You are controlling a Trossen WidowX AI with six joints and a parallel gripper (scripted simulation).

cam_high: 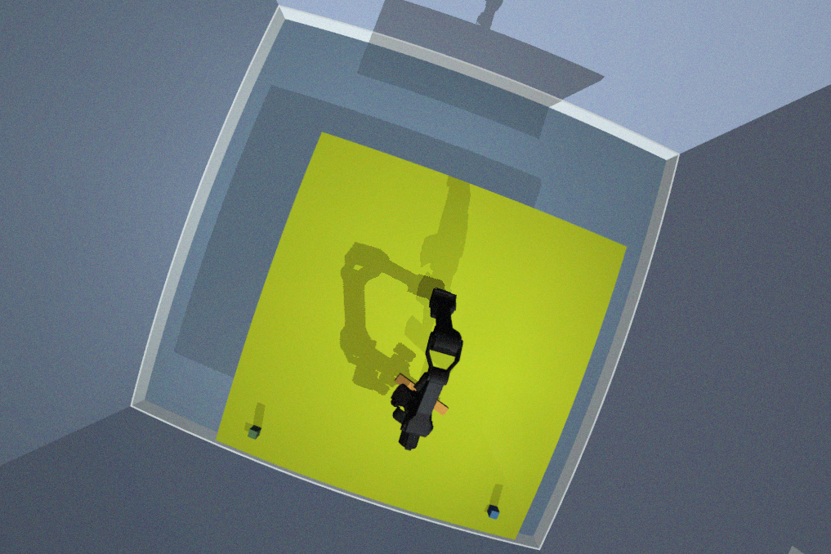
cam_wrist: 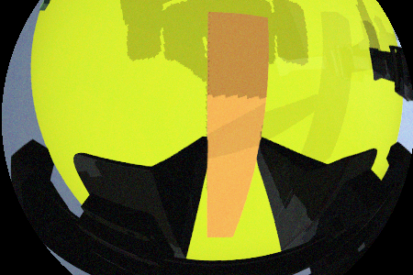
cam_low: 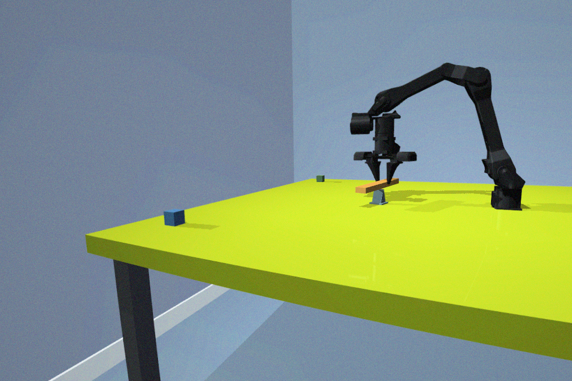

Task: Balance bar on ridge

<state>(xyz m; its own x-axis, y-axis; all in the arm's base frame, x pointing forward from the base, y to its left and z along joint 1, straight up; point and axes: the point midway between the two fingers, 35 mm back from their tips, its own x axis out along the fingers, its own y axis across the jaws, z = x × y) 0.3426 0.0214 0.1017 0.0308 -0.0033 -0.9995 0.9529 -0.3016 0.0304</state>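
A black gripper [cam_low: 383,180] [cam_wrist: 232,143] points straight down over a yellow-green table [cam_high: 533,313] [cam_low: 295,242] [cam_wrist: 115,103], its two fingers closed on the sides of an orange bar [cam_high: 440,406] [cam_low: 370,186] [cam_wrist: 237,126]. The bar lies crosswise between the fingertips and sticks out on both sides of them, raised off the table. Directly below the fingers and the bar stands a small grey-blue ridge [cam_low: 379,196], its foot on the table; the bar is at its top, though whether the two touch cannot be told. From the fingers, a black arm [cam_high: 444,342] [cam_low: 486,116] arches up and over to its base on the table. Well apart from the fingers, near the table's edges, sit a blue cube [cam_high: 493,511] [cam_low: 174,217] and a dark green cube [cam_high: 254,431] [cam_low: 320,178].
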